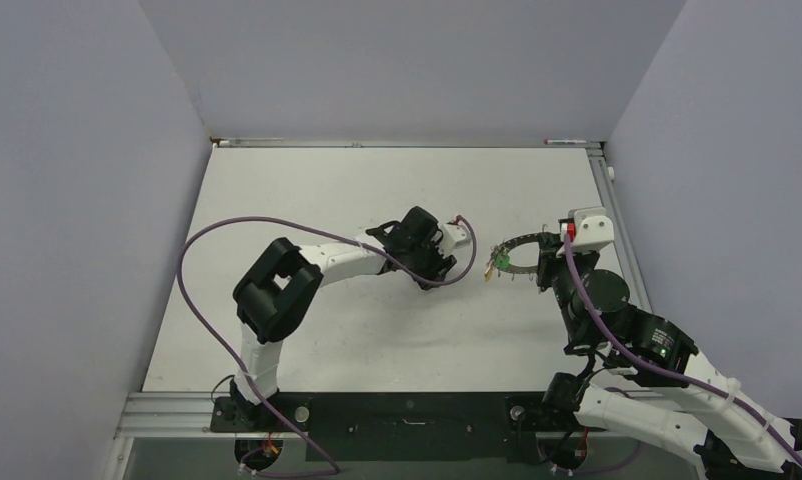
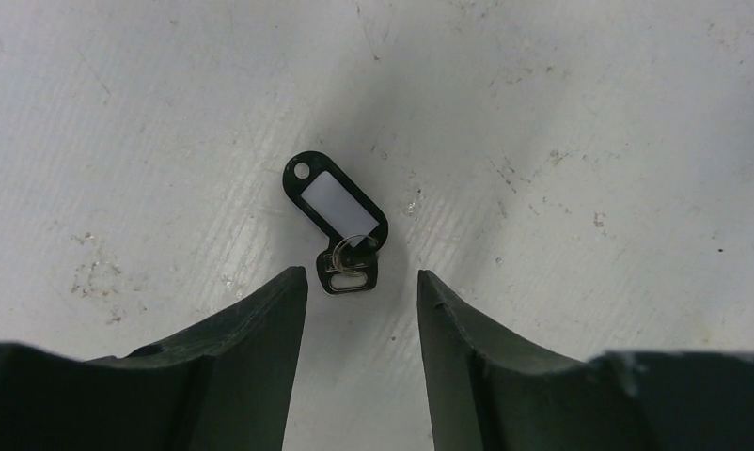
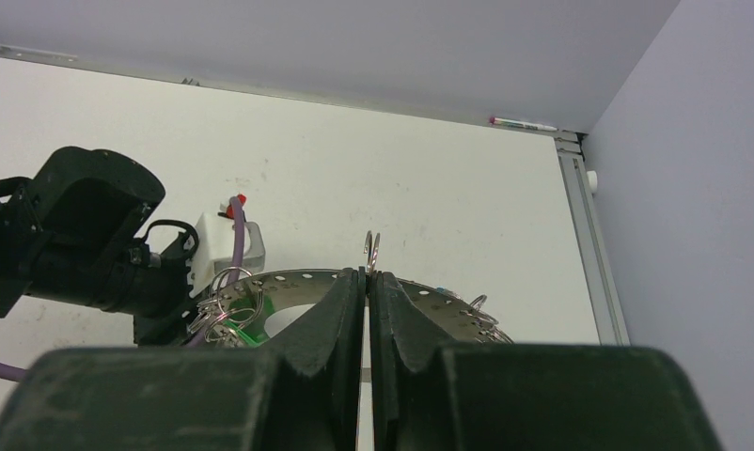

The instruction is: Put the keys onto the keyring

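A key with a black oval tag (image 2: pixel 336 211) and a small split ring lies flat on the white table (image 2: pixel 589 113). My left gripper (image 2: pixel 362 282) is open just above it, with the key's head between the fingertips (image 2: pixel 270 319) and apart from both. It doesn't show in the top view (image 1: pixel 429 258). My right gripper (image 3: pixel 368 277) is shut on the rim of the grey keyring (image 3: pixel 444 305) and holds it level over the table. The keyring (image 1: pixel 512 255) carries a green-tagged key (image 3: pixel 246 329) and several split rings. The right gripper (image 1: pixel 549 262) is at the ring's right side.
The left arm's wrist (image 3: pixel 82 235) and purple cable sit just left of the keyring. A pen (image 1: pixel 567 141) lies on the back rail. A metal rail (image 1: pixel 622 240) runs along the table's right edge, close to the right gripper. Grey walls surround the table.
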You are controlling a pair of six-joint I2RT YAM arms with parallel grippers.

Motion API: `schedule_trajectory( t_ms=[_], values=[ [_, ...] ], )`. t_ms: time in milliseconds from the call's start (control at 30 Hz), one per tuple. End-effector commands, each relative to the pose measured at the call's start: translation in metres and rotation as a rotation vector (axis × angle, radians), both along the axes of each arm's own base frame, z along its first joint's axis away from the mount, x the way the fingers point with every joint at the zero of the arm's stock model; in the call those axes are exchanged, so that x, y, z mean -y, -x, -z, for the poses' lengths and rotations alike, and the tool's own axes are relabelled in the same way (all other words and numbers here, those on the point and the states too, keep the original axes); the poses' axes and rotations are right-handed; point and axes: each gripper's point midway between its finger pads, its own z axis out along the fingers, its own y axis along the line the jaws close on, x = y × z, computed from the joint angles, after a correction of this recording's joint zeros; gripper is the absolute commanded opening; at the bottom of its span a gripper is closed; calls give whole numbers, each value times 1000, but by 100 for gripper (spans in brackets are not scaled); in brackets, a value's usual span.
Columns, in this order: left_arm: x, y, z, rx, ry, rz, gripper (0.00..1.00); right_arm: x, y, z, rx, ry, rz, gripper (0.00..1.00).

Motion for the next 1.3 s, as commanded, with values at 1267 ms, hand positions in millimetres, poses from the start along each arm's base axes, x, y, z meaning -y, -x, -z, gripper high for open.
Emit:
schedule_trajectory(
  t_ms=[1267],
  values=[
    [8,-6,18,139,-98,-34,8,-1,0,-7,24,-39,0,5]
  ],
)
